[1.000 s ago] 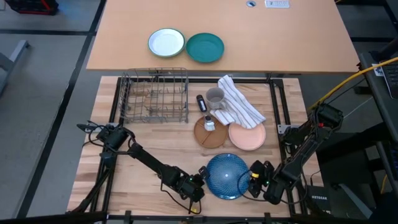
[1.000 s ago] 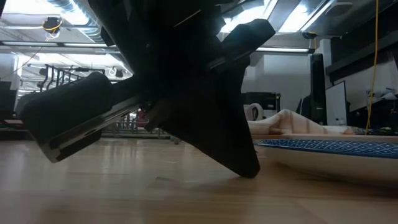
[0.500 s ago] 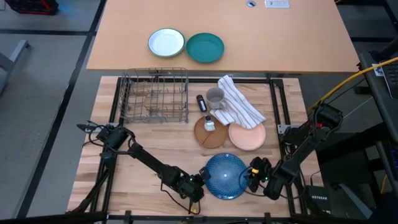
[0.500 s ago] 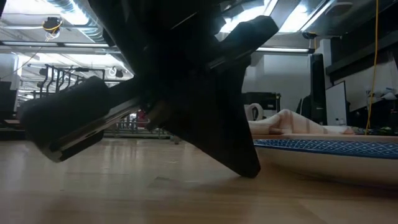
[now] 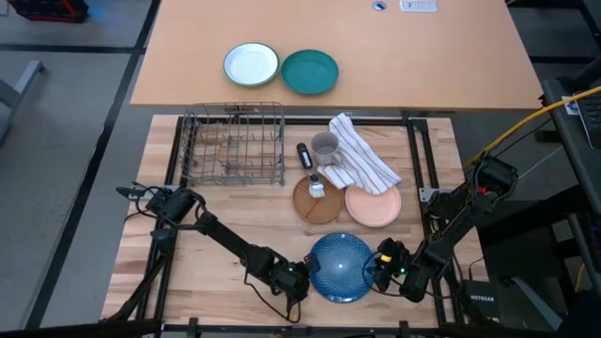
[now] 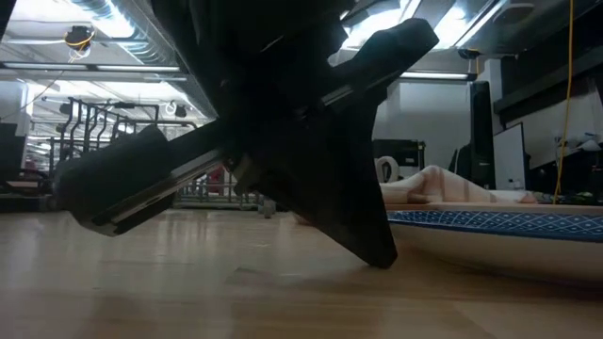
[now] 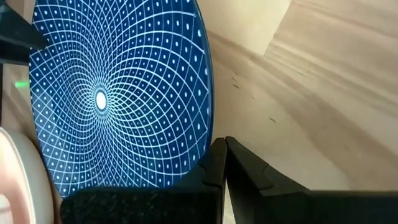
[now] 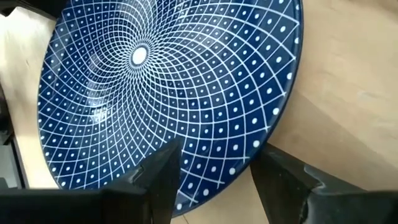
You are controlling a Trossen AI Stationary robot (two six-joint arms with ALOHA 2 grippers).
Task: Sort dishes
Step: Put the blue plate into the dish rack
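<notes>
Jaws first: my left gripper [image 5: 302,279] is clenched, fingers pressed together, holding nothing. It sits low at the near edge of the table [image 5: 225,211], its tip just beside the left rim of the blue plate [image 5: 342,266]. My right gripper [image 5: 384,260] stands spread wide at the opposite rim of the blue plate, one finger to either side of the rim's edge; no grip closed on it.

Blue plate: flat on the table, face up, pale dots in a spiral. Whether the left tip touches the rim, I cannot tell.

Other things, placed from the blue plate:
- Pink plate [image 5: 373,205] just beyond it, toward the right.
- Wooden plate [image 5: 317,200] just beyond it, toward the left, touching or overlapping the pink one. A small pale object lies on it.
- Striped cloth [image 5: 361,158] and grey cup [image 5: 325,145] farther back, behind those two plates.
- Wire rack [image 5: 234,145] well off to the far left.

Low view: left gripper's dark bulk fills most of the scene, the blue plate's rim beside it.
</notes>
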